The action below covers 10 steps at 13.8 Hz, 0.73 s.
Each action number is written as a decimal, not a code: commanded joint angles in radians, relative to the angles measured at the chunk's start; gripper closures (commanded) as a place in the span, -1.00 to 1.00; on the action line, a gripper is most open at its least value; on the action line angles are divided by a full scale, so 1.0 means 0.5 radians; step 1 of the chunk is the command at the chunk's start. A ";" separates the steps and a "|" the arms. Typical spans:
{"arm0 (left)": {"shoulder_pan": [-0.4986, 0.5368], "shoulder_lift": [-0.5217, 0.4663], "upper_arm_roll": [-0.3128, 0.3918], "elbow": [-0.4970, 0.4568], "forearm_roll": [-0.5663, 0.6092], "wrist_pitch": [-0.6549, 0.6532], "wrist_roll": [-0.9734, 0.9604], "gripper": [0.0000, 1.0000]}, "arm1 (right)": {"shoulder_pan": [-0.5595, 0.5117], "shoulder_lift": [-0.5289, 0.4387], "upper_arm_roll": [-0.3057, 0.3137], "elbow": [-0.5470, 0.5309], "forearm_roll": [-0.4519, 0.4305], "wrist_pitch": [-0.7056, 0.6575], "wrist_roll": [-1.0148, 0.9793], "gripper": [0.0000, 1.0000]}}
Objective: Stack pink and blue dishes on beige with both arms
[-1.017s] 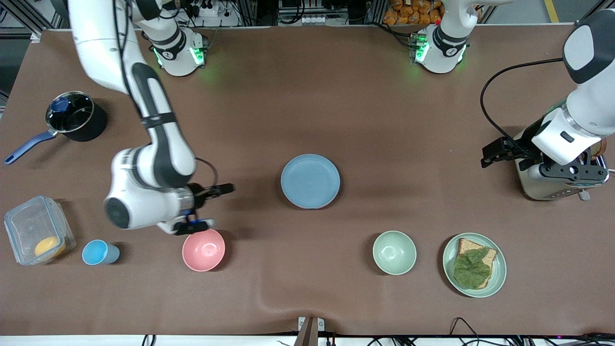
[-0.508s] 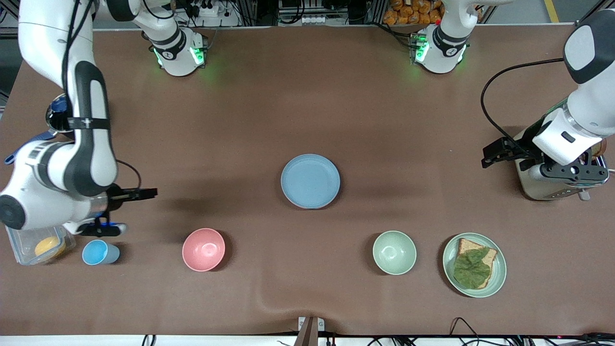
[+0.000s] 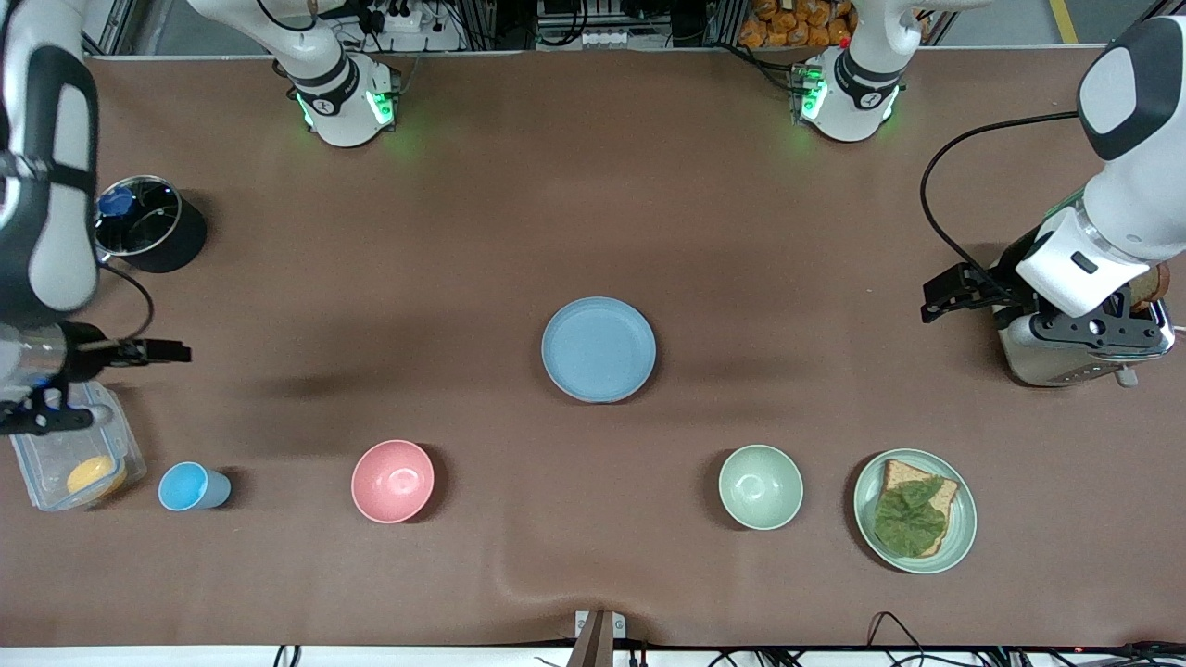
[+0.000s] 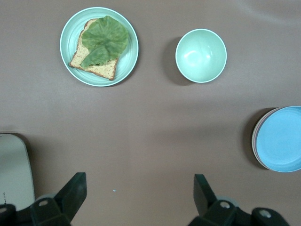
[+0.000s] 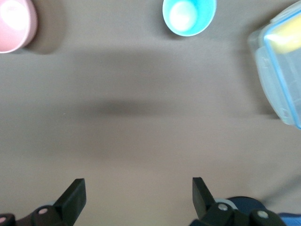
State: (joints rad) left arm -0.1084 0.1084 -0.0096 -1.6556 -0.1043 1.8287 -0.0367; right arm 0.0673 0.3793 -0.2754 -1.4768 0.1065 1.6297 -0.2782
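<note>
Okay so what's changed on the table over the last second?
The right arm swung away toward its own end of the table: its claw, open and empty, went from above the pink bowl to beside the clear food container. Nothing was grasped or released. The left claw waits open by the toaster, almost unmoved. The blue plate and the other dishes stayed put.

Pastel blue plate on brown table; pinkish rim under it. Pink bowl, light blue cup, pale green bowl, pale green plate bearing tan bread, dark green leaf. White arms, black bands.
</note>
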 commanded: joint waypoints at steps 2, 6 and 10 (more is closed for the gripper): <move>0.011 0.007 0.007 0.025 -0.018 -0.013 -0.006 -1.00 | -0.187 -0.543 0.277 -0.463 -0.133 0.085 0.096 -1.00; 0.008 0.007 0.007 0.028 -0.021 -0.016 -0.022 -1.00 | -0.202 -0.688 0.339 -0.321 -0.170 -0.304 0.252 -1.00; 0.014 0.004 0.028 0.059 -0.015 -0.080 -0.028 -1.00 | -0.221 -0.728 0.505 -0.252 -0.286 -0.428 0.608 -1.00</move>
State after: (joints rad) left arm -0.1030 0.1088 -0.0031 -1.6487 -0.1043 1.8210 -0.0373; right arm -0.0125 0.0195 -0.0774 -1.6089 0.0131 1.4250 -0.0276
